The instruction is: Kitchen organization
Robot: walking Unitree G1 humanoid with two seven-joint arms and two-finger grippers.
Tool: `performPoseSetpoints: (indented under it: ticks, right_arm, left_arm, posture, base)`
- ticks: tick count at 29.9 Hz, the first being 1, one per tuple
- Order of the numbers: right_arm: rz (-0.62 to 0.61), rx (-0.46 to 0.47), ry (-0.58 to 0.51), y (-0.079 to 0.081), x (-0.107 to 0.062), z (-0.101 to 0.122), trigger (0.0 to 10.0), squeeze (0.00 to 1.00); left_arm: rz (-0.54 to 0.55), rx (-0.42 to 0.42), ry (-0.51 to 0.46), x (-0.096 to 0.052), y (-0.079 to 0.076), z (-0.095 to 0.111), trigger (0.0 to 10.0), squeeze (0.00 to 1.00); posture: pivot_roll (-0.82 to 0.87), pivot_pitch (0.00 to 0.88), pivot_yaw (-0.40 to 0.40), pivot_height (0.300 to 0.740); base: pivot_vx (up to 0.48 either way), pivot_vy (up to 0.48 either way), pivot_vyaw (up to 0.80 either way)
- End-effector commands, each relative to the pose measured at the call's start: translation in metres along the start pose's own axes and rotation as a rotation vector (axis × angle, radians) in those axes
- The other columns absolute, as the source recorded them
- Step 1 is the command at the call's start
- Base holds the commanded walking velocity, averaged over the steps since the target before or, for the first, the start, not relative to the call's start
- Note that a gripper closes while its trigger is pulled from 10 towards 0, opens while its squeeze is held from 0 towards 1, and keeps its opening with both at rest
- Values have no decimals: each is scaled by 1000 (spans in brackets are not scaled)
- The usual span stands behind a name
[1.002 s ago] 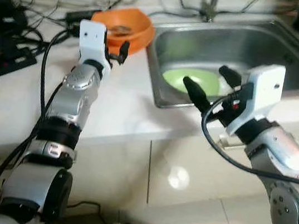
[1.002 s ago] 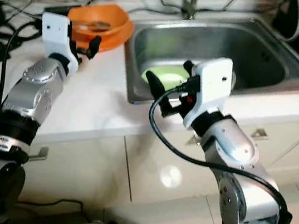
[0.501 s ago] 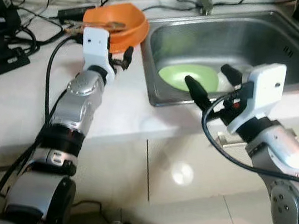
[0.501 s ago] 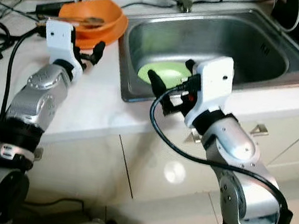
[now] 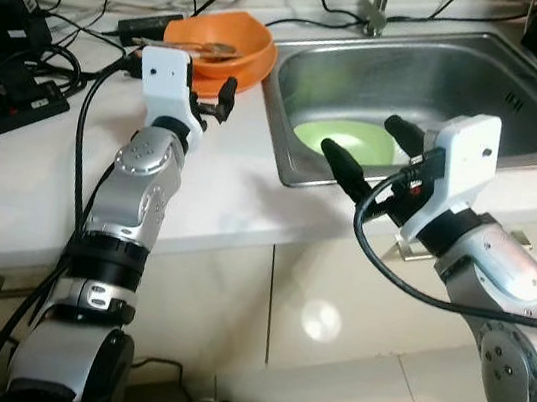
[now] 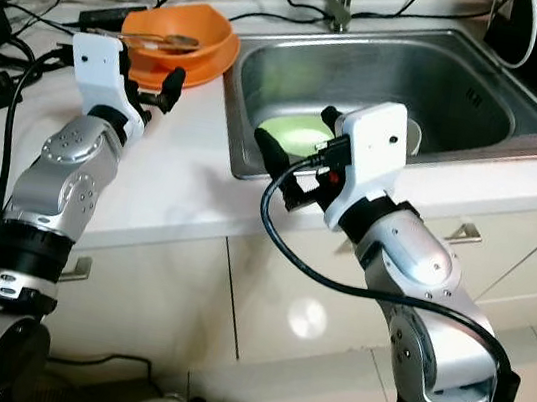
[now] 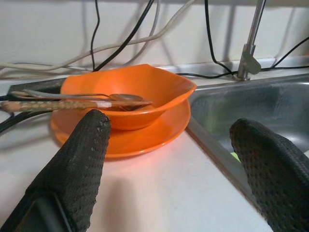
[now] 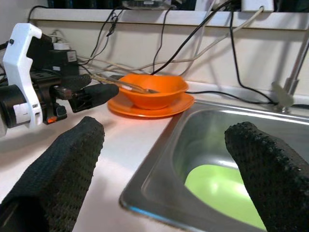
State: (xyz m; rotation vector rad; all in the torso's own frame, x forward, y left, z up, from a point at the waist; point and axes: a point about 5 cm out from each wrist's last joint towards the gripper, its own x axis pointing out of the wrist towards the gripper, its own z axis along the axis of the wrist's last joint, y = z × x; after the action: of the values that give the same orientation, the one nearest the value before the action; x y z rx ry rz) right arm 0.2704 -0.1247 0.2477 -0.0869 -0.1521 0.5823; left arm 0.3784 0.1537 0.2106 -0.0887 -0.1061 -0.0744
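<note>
Nearest, the right gripper (image 5: 365, 153) hangs over the front edge of the sink (image 5: 530, 73), its 2 black fingers spread wide and holding nothing. Just past it, down in the basin, lies a green plate (image 5: 343, 139), flat on the steel bottom. A little farther back on the white counter (image 5: 220, 184), the left gripper (image 5: 211, 97) hovers low with its fingers also spread and empty, pointed at an orange bowl (image 7: 128, 94) that sits on a matching orange plate (image 7: 145, 137). The left wrist view shows a spoon (image 7: 104, 97) and what looks like a pair of chopsticks (image 7: 58, 105) resting across the bowl's rim. Behind all that, black and white cables (image 5: 34, 75) trail along the wall and over the counter, near a power strip (image 5: 5, 101), and the tap (image 5: 381, 5) stands at the back of the sink.

The main risk, I judge, sits with the bowl: a push from the left fingers could slide bowl and plate together toward the cables, or tip the loose spoon and chopsticks off the rim. The bowl's wall looks smooth and curved, so a grip that catches only the lip may slip. For the right side, the green plate lies flat against steel, so fingers coming straight down might scrape rather than get under its edge.
</note>
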Motion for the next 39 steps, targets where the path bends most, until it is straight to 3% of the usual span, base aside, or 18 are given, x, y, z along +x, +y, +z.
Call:
performPoseSetpoints:
  ticks: [1,17,27,34,39]
  right_arm:
    - [28,-22,-18,4,3,4,10000,0]
    - [38,-28,-22,6,2,3,10000,0]
    - [50,-39,-23,7,2,3,10000,0]
    - [52,-43,-28,7,2,3,10000,0]
    - [51,-33,-25,7,2,2,10000,0]
  left_arm:
    - [24,-2,-8,-1,5,4,10000,0]
    - [30,-4,-4,-3,4,3,10000,0]
    - [49,13,-28,-11,2,4,10000,0]
    - [59,22,-17,-13,0,1,10000,0]
    - [49,17,-8,-13,-1,0,10000,0]
  posture:
    - [-28,61,95,740]
    - [-27,65,95,740]
    - [-19,69,94,740]
    - [-20,70,94,740]
    - [-22,69,95,740]
  base:
    - [345,0,0]
    - [323,0,0]
    - [0,0,0]
    - [0,0,727]
    - [0,0,0]
